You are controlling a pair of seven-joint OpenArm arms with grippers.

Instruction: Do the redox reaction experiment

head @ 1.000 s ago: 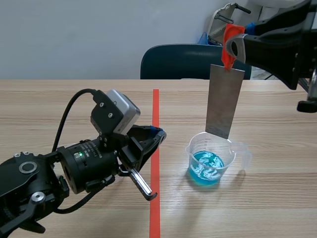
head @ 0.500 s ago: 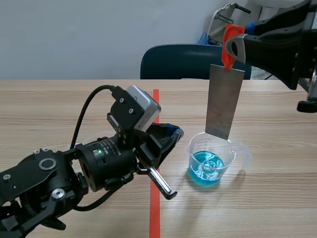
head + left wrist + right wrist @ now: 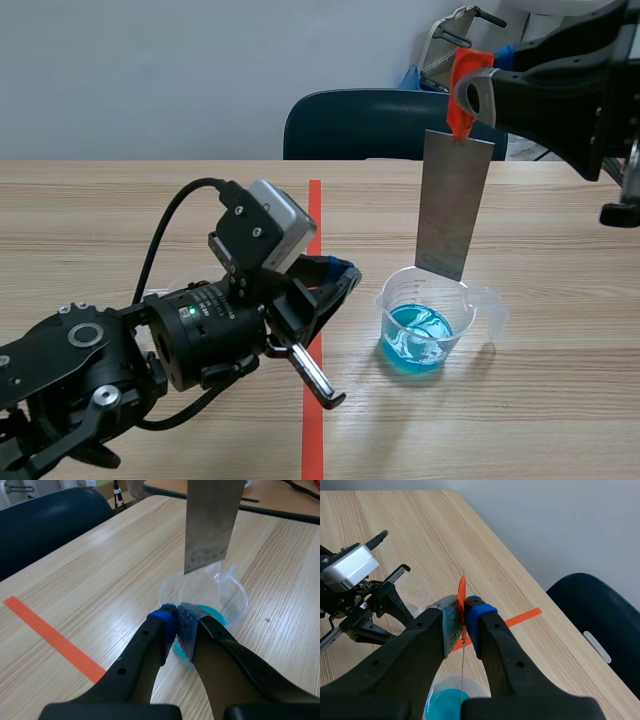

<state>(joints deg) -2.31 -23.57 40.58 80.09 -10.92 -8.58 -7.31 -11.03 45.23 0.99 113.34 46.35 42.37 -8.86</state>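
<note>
**Reference item:** beaker (image 3: 385, 310), clear, with a pour spout, standing on the wooden table (image 3: 120, 210). It holds a shallow layer of blue liquid (image 3: 415, 340).

**Right gripper** (image 3: 468, 98): raised directly above the beaker. Its fingers are clamped on the orange tab (image 3: 462, 595) at the top edge of the metal plate (image 3: 455, 200).

**Metal plate:** hangs upright over the beaker, with its lower edge at about rim level and clear of the blue liquid. Whether the edge is inside the rim cannot be determined.

**Left gripper** (image 3: 338, 272): well above the table, just beside the beaker on the side toward the orange-red tape line. The fingertips point at the beaker wall. The pads are pressed together with nothing between them. In the left wrist view the tips lie in front of the beaker's near wall; contact cannot be confirmed.

**Background:** a dark blue chair (image 3: 370, 125) stands beyond the beaker, behind the table's far edge.
</note>
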